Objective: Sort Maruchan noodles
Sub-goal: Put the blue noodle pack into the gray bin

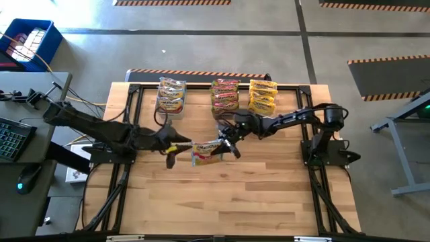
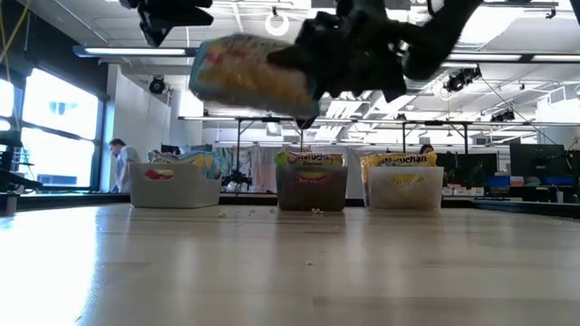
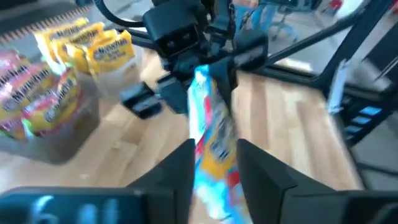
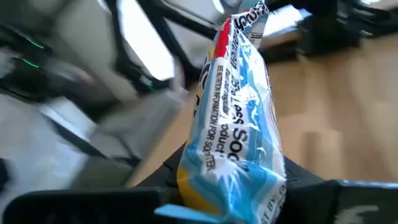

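One noodle packet [image 1: 205, 152] — right end effector [image 1: 226, 141] gripping — three tubs [image 1: 170, 96] behind.

A robotics lab in a large industrial hall. The wooden surface [image 1: 222, 195] sits in a black metal frame [image 1: 131, 101] on a grey concrete floor [image 1: 201, 47] marked with striped hazard tape [image 1: 171, 3]. At nine o'clock stands a desk with a keyboard [image 1: 12, 140] and mouse [image 1: 29, 177]. Across the room are ceiling strip lights [image 2: 136, 52], exposed ducting, tall windows [image 2: 56, 127], monitors [image 2: 535, 161] and a person [image 2: 119, 163] at a bench.
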### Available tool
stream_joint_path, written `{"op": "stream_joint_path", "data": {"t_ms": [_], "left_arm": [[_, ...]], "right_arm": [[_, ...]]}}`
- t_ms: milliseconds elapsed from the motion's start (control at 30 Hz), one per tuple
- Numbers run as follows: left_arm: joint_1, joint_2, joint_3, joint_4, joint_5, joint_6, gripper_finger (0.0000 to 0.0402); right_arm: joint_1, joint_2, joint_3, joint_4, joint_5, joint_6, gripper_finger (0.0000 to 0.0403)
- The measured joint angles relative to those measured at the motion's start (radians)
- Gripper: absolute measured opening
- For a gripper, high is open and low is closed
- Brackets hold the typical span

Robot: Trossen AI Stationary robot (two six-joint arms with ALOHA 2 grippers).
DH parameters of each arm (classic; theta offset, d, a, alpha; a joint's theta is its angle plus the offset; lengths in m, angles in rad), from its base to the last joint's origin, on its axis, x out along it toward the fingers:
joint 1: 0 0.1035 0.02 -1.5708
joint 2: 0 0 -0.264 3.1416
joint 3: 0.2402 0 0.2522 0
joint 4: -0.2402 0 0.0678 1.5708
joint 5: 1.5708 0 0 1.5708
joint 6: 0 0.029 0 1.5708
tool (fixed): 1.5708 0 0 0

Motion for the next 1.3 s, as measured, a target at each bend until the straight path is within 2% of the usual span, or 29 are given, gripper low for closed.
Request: {"op": "stream_joint_path", "data": {"t_ms": [100,200,333,533,733,1067,1300], "left_arm": [[0.043,-0.029,0.000,-0.029,0.062,-0.059,0.0137],[0.079,-0.032,0.000,-0.053,0.132,-0.087,0.0169],[0.110,-0.020,0.000,-0.088,0.174,-0.088,0.0205],[0.136,-0.021,0.001,-0.099,0.188,-0.043,0.0237],[0.160,0.022,0.051,-0.135,0.238,0.002,0.0244],[0.192,0.259,0.224,-0.284,0.286,0.140,0.0244],[0.209,0.355,0.324,-0.372,0.359,0.200,0.0237]], "right_arm": [[0.019,-0.002,0.099,-0.259,0.084,-0.142,0.0086],[0.051,-0.002,0.219,-0.524,0.229,-0.305,0.0086],[0.087,-0.002,0.330,-0.713,0.385,-0.428,0.0086],[0.105,-0.003,0.377,-0.751,0.401,-0.459,0.0085],[0.104,-0.003,0.378,-0.750,0.448,-0.483,0.0085],[0.105,-0.003,0.378,-0.745,0.444,-0.502,0.0085],[0.105,-0.003,0.378,-0.745,0.444,-0.510,0.0086]]}}
